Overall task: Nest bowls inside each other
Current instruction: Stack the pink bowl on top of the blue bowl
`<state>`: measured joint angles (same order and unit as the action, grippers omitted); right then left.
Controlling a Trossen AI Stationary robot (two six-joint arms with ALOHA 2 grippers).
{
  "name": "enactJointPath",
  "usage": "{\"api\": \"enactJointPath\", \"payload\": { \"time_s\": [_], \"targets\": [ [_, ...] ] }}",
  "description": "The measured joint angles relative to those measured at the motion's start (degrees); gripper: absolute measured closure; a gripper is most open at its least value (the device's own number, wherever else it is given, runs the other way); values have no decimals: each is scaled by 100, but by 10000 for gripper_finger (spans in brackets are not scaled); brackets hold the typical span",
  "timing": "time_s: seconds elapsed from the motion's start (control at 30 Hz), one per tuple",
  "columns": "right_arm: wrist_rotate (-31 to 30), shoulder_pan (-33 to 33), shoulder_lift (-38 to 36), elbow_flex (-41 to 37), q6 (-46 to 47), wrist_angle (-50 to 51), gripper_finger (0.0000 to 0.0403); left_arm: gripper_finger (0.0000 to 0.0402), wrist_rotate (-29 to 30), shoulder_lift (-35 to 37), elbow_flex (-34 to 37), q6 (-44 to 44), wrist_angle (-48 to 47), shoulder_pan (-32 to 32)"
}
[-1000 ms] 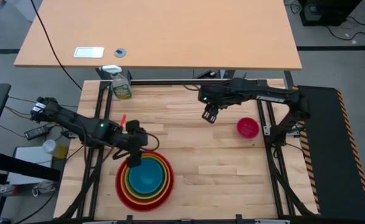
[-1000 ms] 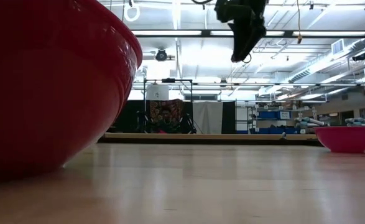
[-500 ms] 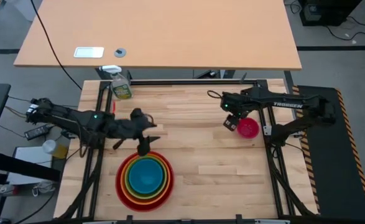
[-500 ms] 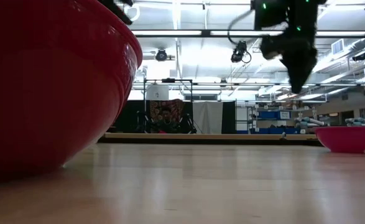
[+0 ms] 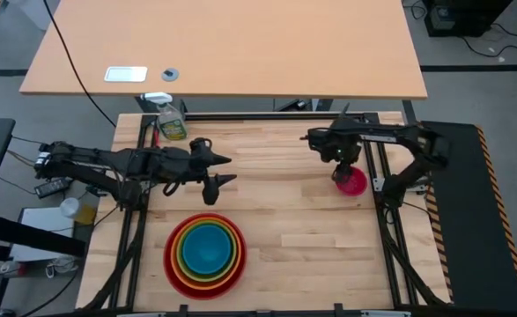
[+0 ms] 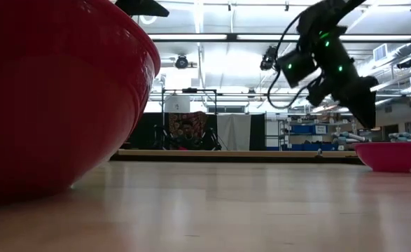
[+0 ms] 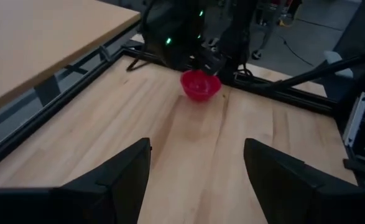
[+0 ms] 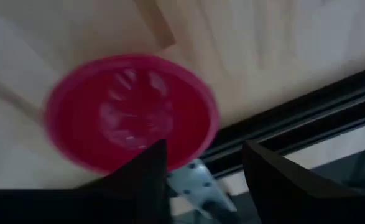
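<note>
Right hand [image 5: 344, 167], fingers parted, tips down above pink bowl [image 5: 351, 181] at three o'clock; left hand [image 5: 225, 171] open, level.

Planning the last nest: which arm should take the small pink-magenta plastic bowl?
Right. The right gripper hovers open-jawed just above the small pink-magenta plastic bowl by the table's right edge. The left gripper hangs mid-table, above neither that bowl nor the nested stack of bowls.

5 nested bowls [image 5: 204, 255] near the front edge; right gripper [image 5: 342, 166] seemingly just over the pink bowl [image 5: 352, 182]
</note>
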<state>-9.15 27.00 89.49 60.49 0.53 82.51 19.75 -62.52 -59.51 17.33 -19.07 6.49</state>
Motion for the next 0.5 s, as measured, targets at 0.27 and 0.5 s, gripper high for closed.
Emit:
{"api": "enactJointPath", "payload": {
  "time_s": [0.27, 0.5],
  "targets": [
    [-227, 168, 763, 4, -1094, -164, 190, 141, -133, 110, 0, 268, -172, 60],
    [-200, 186, 1156, -8, -1722, -577, 191, 141, -216, 332, -4, 498, -619, 123]
  ]
}}
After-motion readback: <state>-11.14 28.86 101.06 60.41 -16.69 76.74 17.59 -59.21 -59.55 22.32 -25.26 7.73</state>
